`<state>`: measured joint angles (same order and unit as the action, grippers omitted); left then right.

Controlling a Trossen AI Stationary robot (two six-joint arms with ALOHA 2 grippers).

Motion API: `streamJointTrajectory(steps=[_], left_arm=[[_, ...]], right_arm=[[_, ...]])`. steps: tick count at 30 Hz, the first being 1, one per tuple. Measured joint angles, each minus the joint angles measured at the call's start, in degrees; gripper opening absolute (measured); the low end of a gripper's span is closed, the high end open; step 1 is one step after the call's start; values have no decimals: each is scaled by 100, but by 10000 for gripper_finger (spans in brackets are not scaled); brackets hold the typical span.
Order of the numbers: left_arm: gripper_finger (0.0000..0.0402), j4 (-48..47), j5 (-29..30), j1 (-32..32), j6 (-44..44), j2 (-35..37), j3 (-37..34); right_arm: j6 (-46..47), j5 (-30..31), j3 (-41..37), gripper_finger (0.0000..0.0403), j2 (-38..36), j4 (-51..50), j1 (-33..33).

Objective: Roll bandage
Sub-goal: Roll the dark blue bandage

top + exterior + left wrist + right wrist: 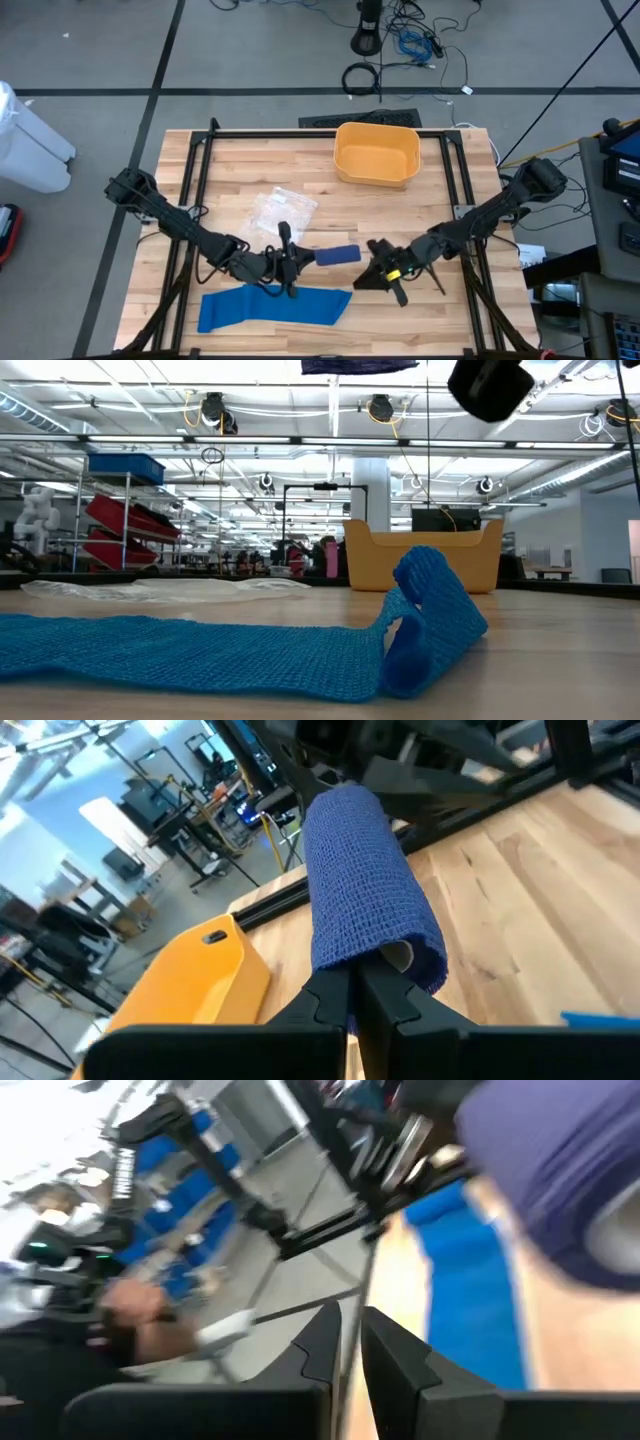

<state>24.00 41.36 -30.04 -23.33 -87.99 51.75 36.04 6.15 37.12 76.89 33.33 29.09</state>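
Fingers (352, 1005) of your left arm are clenched on a rolled dark-blue bandage (365, 880), lifted off the counter (450, 220), while your right arm's fingers (345, 1342), barely parted, grasp nothing beside it.

Grey floor (90, 60) all round the wooden worktop (450, 190), black cables (410, 45) trailing behind; beyond, bright ceiling lights (330, 420), red and blue shelving (125, 500), white column (370, 485).
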Motion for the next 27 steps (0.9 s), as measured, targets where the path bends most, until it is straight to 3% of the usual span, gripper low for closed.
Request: streamJointTrajectory(steps=[9,14,22,27], left_arm=[[5,-55,-72,0,312,0,0],[5,-83,-177,33,202,0,0],[5,-118,-481,46,5,0,0],[5,-120,-482,46,11,0,0]], right_arm=[[-1774,2847,2,33,-1133,-1656,808],[-2947,2741,2,65,-847,-1586,857],[-3197,2856,2,188,-391,-1090,802],[-3072,2892,2,224,-370,-1065,766]])
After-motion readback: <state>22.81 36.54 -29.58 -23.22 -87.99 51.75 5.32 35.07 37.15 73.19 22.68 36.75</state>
